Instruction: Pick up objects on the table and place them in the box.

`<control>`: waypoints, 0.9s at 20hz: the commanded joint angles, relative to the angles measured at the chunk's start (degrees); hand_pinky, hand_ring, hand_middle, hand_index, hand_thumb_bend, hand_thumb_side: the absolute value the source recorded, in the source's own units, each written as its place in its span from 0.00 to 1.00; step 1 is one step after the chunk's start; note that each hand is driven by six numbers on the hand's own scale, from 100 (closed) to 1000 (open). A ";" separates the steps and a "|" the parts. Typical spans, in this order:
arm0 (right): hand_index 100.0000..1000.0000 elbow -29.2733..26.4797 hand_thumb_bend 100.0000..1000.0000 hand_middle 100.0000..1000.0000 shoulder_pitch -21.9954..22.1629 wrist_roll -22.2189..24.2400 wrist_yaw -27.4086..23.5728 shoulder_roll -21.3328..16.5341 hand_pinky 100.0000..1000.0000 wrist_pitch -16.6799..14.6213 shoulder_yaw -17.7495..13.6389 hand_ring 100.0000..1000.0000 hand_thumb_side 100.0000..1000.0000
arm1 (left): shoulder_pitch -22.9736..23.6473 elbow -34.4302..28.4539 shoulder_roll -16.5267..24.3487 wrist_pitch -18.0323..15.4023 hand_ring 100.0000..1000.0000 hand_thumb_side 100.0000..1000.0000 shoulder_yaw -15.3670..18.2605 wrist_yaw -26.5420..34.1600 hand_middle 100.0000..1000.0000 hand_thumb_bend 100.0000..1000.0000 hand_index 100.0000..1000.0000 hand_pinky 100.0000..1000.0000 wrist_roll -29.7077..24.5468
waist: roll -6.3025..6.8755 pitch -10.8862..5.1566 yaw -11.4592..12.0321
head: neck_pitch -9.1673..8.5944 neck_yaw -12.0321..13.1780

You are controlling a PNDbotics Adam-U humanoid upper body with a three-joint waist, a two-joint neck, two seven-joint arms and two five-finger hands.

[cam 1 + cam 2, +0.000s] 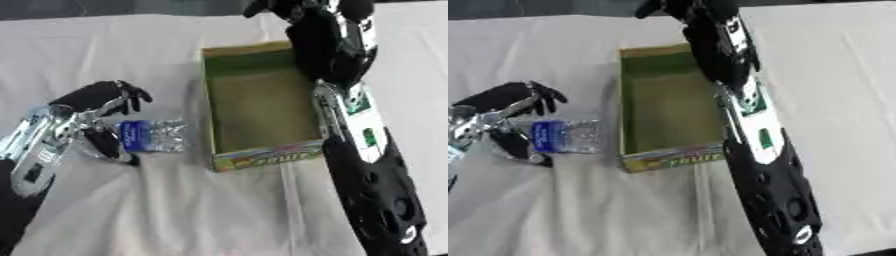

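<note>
Just blue-labelled bottle [153, 135], writing unreadable

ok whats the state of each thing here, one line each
box: open at the top, looks empty, upright on the table
water bottle: lying on its side left of the box, outside it
left hand: at the bottle's blue-labelled end, fingers above it and thumb below, not closed on it
right hand: beyond the box's far right corner, slightly cut off by the frame edge, fingers unclear
tablecloth: white, wrinkled
</note>
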 commanded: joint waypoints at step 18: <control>0.94 -1.15 0.34 0.86 -0.19 0.47 -0.30 0.31 0.58 0.46 0.05 0.80 1.00 | -1.24 0.97 0.43 1.25 0.21 0.00 -1.27 -1.09 0.24 0.12 0.31 0.00 1.34 | 0.35 -0.52 -0.35 | -0.20 0.30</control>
